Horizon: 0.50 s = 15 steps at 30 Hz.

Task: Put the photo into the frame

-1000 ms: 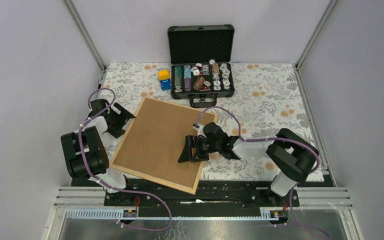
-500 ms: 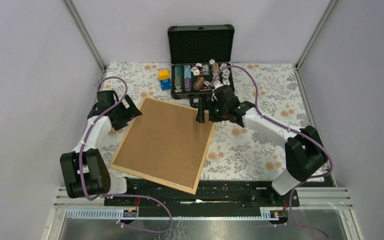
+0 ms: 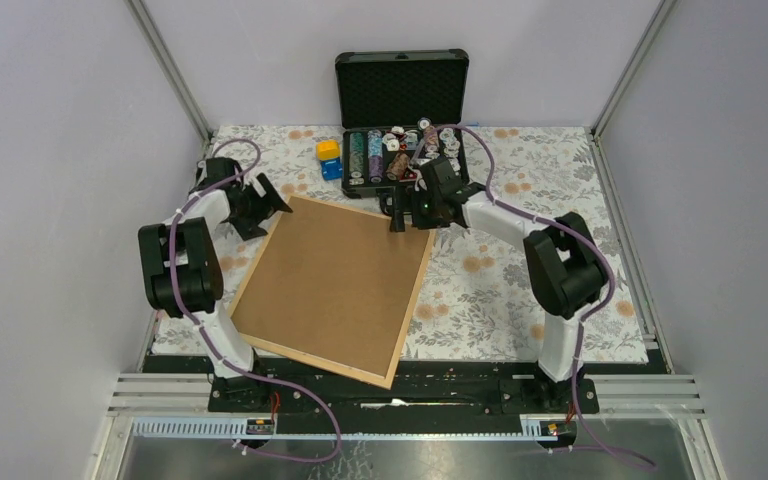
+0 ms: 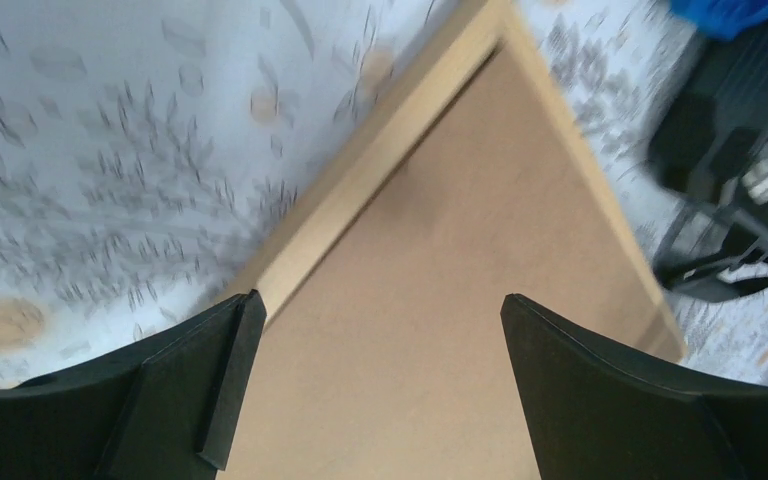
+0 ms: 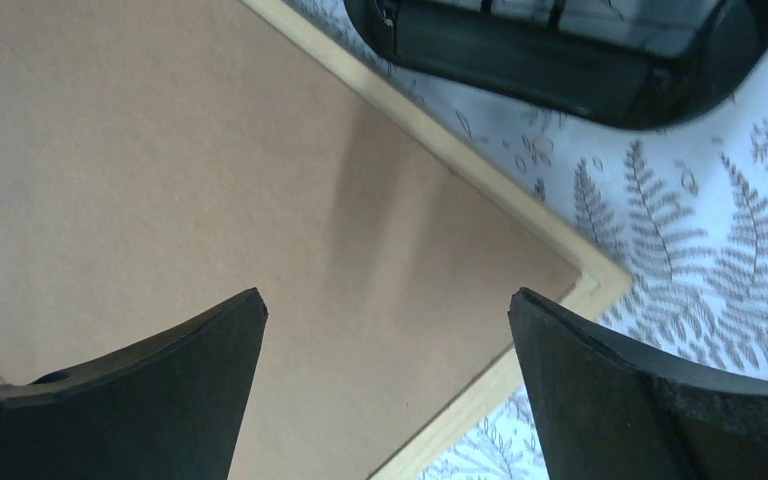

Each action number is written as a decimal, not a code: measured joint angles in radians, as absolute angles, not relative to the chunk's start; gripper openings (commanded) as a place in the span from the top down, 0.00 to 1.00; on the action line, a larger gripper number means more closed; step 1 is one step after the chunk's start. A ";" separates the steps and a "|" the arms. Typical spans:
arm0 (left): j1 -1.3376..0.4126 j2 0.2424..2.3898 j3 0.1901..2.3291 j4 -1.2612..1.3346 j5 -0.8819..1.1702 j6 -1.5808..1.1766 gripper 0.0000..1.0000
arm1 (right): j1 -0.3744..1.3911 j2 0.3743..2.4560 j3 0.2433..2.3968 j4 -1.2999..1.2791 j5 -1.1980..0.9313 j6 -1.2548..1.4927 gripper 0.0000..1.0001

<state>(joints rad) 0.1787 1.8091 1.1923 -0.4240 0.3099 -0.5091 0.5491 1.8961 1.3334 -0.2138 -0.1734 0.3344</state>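
With the photo shown in no view and its insertion judged undone, the thin light-wood rectangular frame (image 3: pixel 411 315), holding a brown hardboard backing (image 3: pixel 330 285) on the floral desk (image 3: pixel 520 270), is being hovered over at its far corners by the left tool (image 4: pixel 375 310) and right tool (image 5: pixel 385 300), both spread.

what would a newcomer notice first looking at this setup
The big light-wood frame dominates the view, lying askew in the middle of the table and filled by a plain brown backing board. The left gripper and right gripper both hang open over it, near its two far corners. Behind it, at the table's far edge, an open black case packed with coloured chips catches the eye.
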 measured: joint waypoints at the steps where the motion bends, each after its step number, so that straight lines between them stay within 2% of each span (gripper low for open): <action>1: 0.180 1.829 1.213 -0.434 0.322 -0.516 0.05 | 0.549 1.915 1.353 -0.211 -0.180 0.329 0.00; 5: 0.184 1.862 1.280 -0.423 0.294 -0.500 0.13 | 0.545 1.980 1.417 -0.203 -0.199 0.308 0.00; 7: 0.185 1.880 1.294 -0.425 0.277 -0.485 0.26 | 0.541 2.001 1.435 -0.202 -0.206 0.302 0.00; 15: 0.185 1.947 1.309 -0.448 0.267 -0.429 0.48 | 0.497 2.060 1.472 -0.199 -0.262 0.296 0.01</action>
